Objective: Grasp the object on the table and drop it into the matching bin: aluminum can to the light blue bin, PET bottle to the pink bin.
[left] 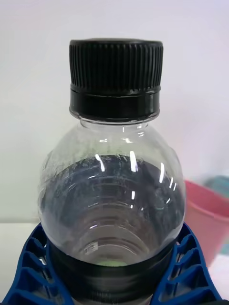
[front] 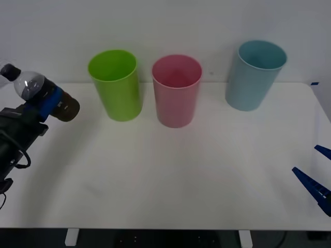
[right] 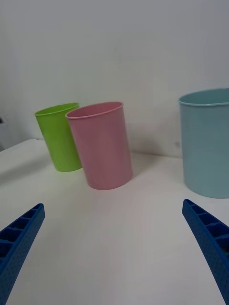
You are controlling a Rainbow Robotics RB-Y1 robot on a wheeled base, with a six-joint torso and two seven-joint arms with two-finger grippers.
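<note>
The white bench (front: 170, 181) was seen spread wide, with three bins stood in a row along its far edge: a green bin (front: 115, 85) to the left, the pink bin (front: 176, 91) in the middle and the blue bin (front: 254, 75) well apart to the right. The bottle (front: 42, 95) was held off the bench at the far left, clamped about its body by the left claw (front: 46, 105) and tilted, cap pointed up and outward. The bottle's black cap (left: 115, 78) was seen above the ribbed blue fingers (left: 188, 269) in the left wrist view, with the pink bin's rim low behind it. The green bin lay between bottle and pink bin, so it could be clipped in a low carry, or the bottle let go too soon and dropped into it. The right claw (front: 320, 175) was parked at the bench's right edge, fingers spread wide, nothing between them.
</note>
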